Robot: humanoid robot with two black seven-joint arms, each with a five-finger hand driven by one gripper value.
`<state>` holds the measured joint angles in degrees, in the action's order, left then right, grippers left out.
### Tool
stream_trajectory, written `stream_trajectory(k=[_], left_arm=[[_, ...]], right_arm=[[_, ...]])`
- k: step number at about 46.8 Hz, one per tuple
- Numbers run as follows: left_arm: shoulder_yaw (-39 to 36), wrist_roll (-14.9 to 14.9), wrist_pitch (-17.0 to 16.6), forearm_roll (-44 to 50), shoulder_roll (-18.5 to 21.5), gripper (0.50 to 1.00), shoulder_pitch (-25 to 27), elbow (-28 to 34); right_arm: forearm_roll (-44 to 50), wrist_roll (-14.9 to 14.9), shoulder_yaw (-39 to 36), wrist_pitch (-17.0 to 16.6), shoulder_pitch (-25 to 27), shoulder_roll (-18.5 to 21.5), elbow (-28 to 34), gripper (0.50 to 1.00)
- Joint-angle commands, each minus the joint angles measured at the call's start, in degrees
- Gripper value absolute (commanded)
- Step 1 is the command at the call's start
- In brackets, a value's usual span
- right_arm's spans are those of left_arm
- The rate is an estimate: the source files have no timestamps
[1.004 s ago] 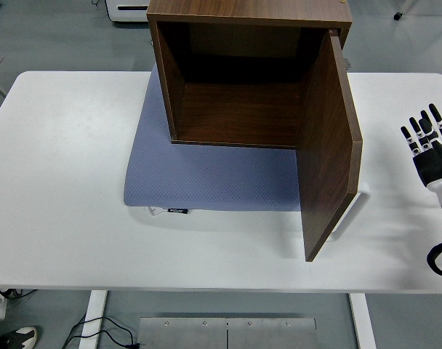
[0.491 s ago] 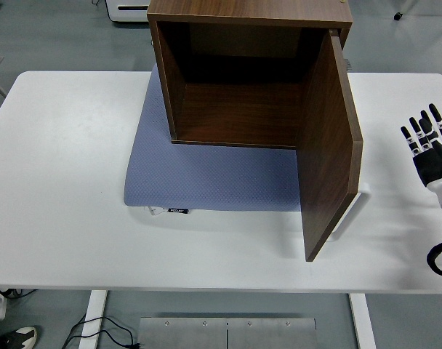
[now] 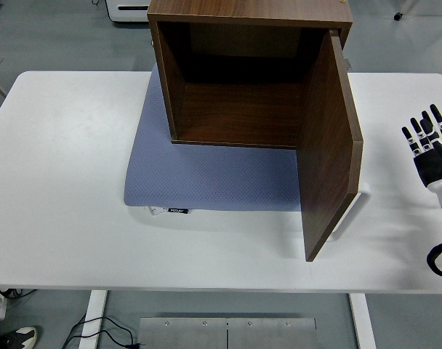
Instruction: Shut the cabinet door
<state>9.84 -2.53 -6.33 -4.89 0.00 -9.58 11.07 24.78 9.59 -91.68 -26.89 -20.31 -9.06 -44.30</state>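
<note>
So, top centre of the frame has a dark brown wooden box cabinet [image 3: 239, 80] sitting on a blue-grey textured mat [image 3: 206, 178], which lies on the white table [image 3: 61, 182]. The cabinet's open front faces the bottom of the picture and nothing is visible inside, just the shadowed back wall. Its dark brown wooden door [image 3: 328, 145] is hinged on the right side of the frame and swung wide open, sticking out toward the lower right, with its bottom corner reaching past the mat's front edge and over bare table. A small black label [image 3: 178, 211] sits on the mat's near edge, lower left of centre.

Over at the right edge of the frame, around mid-height, is the robot's black five-fingered right hand [image 3: 430, 145]. Fingers are straight and a bit apart, pointing toward the top of the picture, gripping nothing. It's well apart from the door, with a clear stretch of white table between them.

Below the table you can see a metal plate [image 3: 227, 333] on the floor and a black cable [image 3: 97, 334] at lower left.
</note>
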Motion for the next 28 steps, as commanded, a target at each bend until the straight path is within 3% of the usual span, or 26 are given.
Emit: stream_trajectory(k=[1,28], left_arm=[[0.0,0.0,0.0,0.0,0.0,1.0,0.0,0.0],[0.0,0.0,0.0,0.0,0.0,1.0,0.0,0.0]], right_arm=[[0.0,0.0,0.0,0.0,0.0,-0.1,0.0,1.0],[0.0,-0.1,0.0,-0.4,0.1,-0.5,0.0,1.0]])
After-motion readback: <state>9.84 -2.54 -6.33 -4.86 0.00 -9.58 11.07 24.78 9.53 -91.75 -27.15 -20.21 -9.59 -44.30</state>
